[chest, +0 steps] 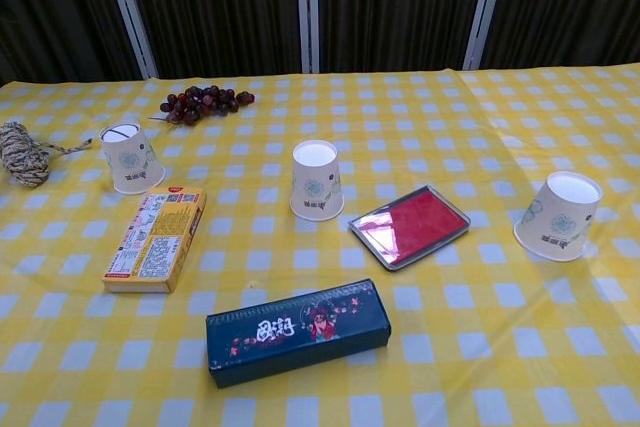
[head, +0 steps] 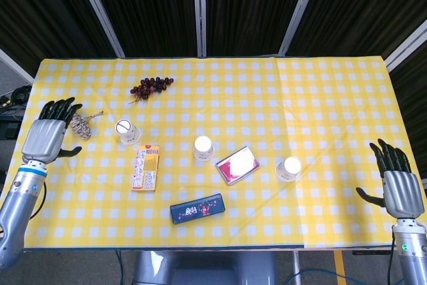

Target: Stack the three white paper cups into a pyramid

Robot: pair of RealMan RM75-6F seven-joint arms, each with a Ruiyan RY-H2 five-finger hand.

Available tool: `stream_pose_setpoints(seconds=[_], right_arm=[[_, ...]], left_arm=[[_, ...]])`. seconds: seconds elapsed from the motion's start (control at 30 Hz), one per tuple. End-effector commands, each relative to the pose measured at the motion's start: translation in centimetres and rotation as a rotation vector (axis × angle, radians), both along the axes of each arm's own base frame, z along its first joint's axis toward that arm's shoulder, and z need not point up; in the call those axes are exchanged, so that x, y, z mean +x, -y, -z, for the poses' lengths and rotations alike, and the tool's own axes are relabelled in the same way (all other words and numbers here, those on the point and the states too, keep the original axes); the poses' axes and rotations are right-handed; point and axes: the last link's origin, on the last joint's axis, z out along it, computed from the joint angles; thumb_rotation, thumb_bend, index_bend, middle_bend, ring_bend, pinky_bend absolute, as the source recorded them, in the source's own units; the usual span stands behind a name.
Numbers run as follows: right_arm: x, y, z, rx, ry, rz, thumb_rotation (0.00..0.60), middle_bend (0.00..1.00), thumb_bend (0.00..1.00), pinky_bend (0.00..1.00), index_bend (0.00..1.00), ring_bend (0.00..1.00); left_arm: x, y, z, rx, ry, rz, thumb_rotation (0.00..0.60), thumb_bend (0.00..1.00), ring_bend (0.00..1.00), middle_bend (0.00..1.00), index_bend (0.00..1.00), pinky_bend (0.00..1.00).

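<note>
Three white paper cups stand upside down on the yellow checked cloth, well apart. The left cup (head: 126,131) (chest: 132,158) is near the rope bundle, the middle cup (head: 203,147) (chest: 316,180) is beside the red tin, and the right cup (head: 289,168) (chest: 558,215) stands alone. My left hand (head: 48,137) hovers open over the table's left edge, left of the left cup, fingers spread and empty. My right hand (head: 399,188) is open at the right edge, well right of the right cup. Neither hand shows in the chest view.
A rope bundle (head: 81,123) lies partly behind my left hand. Dark grapes (head: 151,87) lie at the back. An orange box (head: 146,167), a dark blue case (head: 197,207) and a red tin (head: 237,164) lie among the cups.
</note>
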Motion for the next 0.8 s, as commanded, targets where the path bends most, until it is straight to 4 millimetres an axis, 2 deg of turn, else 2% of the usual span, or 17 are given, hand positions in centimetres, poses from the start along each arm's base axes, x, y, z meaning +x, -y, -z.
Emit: stream_pose_setpoints(seconds=[0.03,0.2,0.47,0.8], right_arm=[[-0.4,0.3,0.1,0.004,0.002,0.016,0.6,0.0,0.04,0.0,0.0,0.0],[-0.9,0.6,0.1,0.005,0.008,0.035,0.6,0.0,0.04,0.0,0.0,0.0],[-1.4,0.8,-0.3,-0.009,0.019,0.052,0.6,0.0,0.04,0.0,0.0,0.0],[-1.7,0.8,-0.7,-0.02,0.038,0.059,0.6,0.0,0.04,0.0,0.01,0.0]], left_arm=[[0.9,-3.2,1.1,-0.045,-0.022,-0.02,0.6,0.21,0.0,0.0,0.14,0.0],[1.1,-4.9,2.8,-0.085,-0.051,-0.03,0.6,0.27,0.0,0.0,0.18,0.0],[1.5,-6.6,6.1,-0.161,-0.081,-0.043,0.6,0.27,0.0,0.0,0.21,0.0],[2.2,-7.2,7.8,-0.185,-0.088,-0.038,0.6,0.28,0.0,0.0,0.23,0.0]])
